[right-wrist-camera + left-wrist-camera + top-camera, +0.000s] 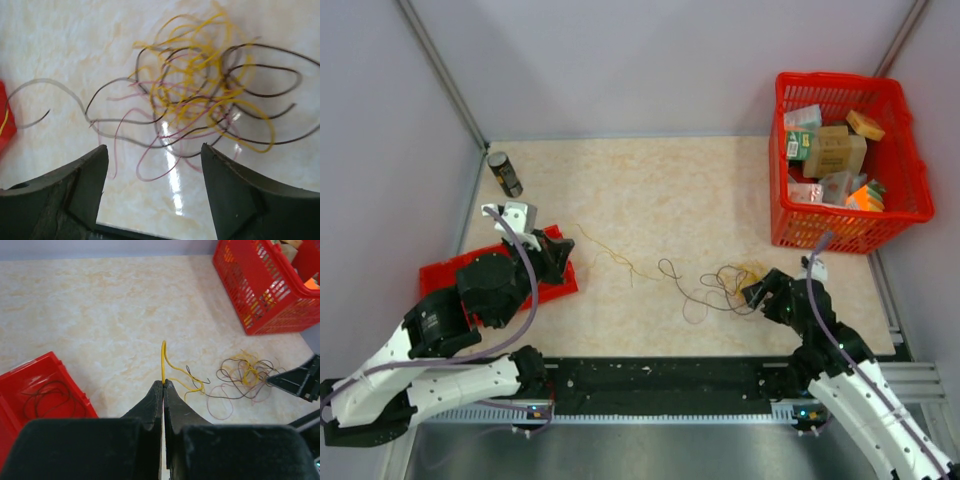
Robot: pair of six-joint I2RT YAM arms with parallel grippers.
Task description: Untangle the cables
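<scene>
Two arms: left end effector clamps yellow wire; right end effector agape near cables.

pale grey walls, beige marbled tabletop

The cables, thin yellow, brown and pinkish wires, lie loosely tangled on the table.
</scene>
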